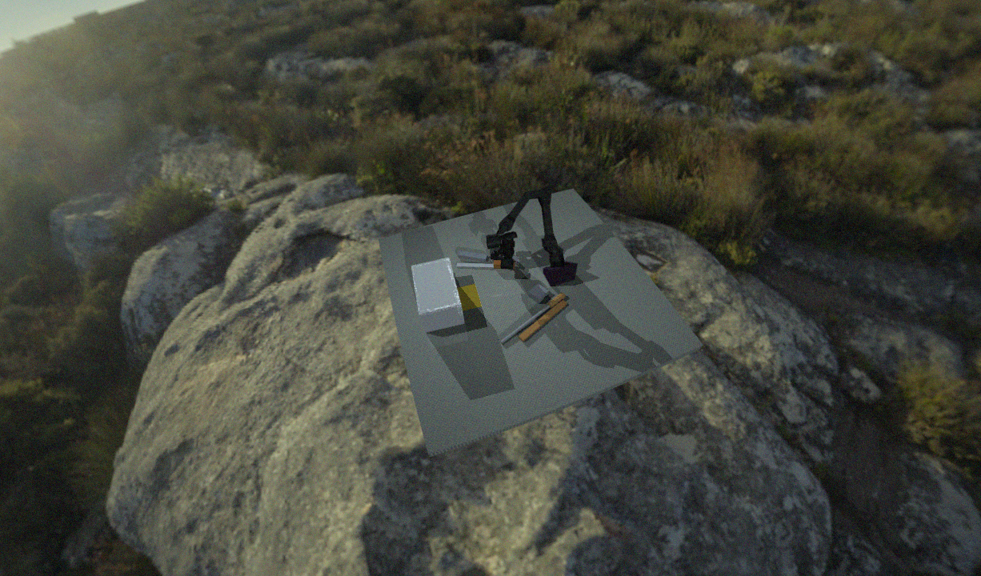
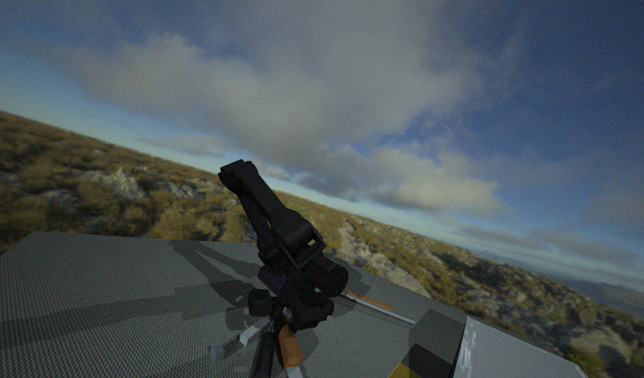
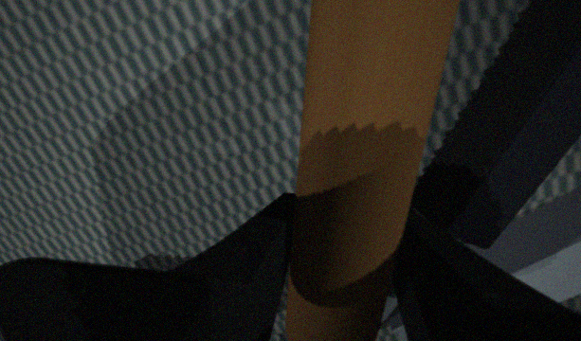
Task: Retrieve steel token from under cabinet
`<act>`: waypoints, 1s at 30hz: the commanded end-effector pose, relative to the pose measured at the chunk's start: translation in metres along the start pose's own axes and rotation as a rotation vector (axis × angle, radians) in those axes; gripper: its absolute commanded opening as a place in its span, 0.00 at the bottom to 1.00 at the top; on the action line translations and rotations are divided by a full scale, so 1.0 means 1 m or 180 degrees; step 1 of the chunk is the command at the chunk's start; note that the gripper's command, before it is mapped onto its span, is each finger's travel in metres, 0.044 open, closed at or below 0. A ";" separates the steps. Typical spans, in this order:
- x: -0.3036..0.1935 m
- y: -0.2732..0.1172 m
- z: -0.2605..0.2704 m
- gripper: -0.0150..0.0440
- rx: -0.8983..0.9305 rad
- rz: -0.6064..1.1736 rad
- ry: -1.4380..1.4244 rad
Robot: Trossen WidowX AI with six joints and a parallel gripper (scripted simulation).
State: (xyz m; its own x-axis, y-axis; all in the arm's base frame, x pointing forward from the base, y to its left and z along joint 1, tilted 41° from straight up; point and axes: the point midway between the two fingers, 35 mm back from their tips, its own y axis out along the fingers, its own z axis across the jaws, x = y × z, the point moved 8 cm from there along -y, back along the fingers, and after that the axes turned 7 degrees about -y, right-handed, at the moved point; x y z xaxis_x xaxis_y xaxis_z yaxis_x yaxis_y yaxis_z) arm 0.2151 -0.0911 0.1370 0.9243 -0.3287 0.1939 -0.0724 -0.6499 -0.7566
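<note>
My gripper (image 1: 506, 264) (image 3: 340, 210) is shut on the orange handle (image 1: 499, 265) (image 2: 290, 346) (image 3: 366, 95) of a tool. Its pale grey shaft (image 1: 476, 266) (image 2: 294, 372) points left in the top view, towards the far side of the white cabinet (image 1: 436, 286) (image 2: 512, 352). The shaft's end stands off from the cabinet there. I cannot tell how high it is above the table. The yellow marked area (image 1: 470, 296) (image 2: 399, 370) lies beside the cabinet, partly in shadow. The steel token does not show in any view, and the vent slots cannot be made out.
Another orange bar (image 1: 544, 320) (image 2: 371, 301) and a grey rod (image 1: 520, 329) (image 2: 390, 312) lie side by side on the table (image 1: 551, 379). Grey blocks (image 2: 253, 332) (image 2: 217, 351) and a black bar (image 2: 265, 359) (image 3: 522, 118) are near the gripper. The arm's dark base (image 1: 559, 274) stands behind.
</note>
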 end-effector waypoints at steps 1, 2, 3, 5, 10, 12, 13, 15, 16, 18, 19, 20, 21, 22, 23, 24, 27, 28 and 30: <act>0.000 0.000 0.000 0.25 -0.0002 -0.0007 -0.0134; 0.000 0.000 0.000 0.25 -0.0002 -0.0007 -0.0159; 0.000 0.000 0.000 0.25 -0.0002 -0.0007 -0.0185; 0.000 0.000 0.000 0.25 -0.0002 -0.0007 -0.0236; 0.000 0.000 0.000 0.25 -0.0002 -0.0007 -0.0362; 0.000 0.000 0.000 0.25 -0.0003 -0.0007 -0.0413; 0.000 0.000 0.000 0.25 -0.0003 -0.0007 -0.0438; 0.000 0.000 0.000 0.25 -0.0003 -0.0007 -0.0489; 0.000 0.000 0.000 0.25 -0.0003 -0.0007 -0.0514; 0.000 0.000 0.000 0.25 -0.0003 -0.0007 -0.0565; 0.000 0.000 0.000 0.25 -0.0003 -0.0007 -0.0591; 0.000 0.000 0.000 0.25 -0.0003 -0.0007 -0.0616; 0.000 0.000 0.000 0.25 -0.0003 -0.0007 -0.0642; 0.000 0.000 0.000 0.25 -0.0003 -0.0007 -0.0668; 0.000 0.000 0.000 0.25 -0.0003 -0.0007 -0.0693; 0.000 0.000 0.000 0.25 -0.0003 -0.0007 -0.0719; 0.000 0.000 0.000 0.25 -0.0003 -0.0007 -0.0796; 0.000 0.000 0.000 0.25 -0.0003 -0.0006 -0.0821; 0.000 0.000 0.000 0.25 -0.0003 -0.0006 -0.0873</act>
State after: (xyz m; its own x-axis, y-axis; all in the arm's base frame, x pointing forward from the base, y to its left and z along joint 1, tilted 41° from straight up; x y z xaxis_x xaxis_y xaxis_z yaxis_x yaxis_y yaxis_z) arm 0.2152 -0.0909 0.1369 0.9867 -0.1570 0.0413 -0.0717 -0.6500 -0.7566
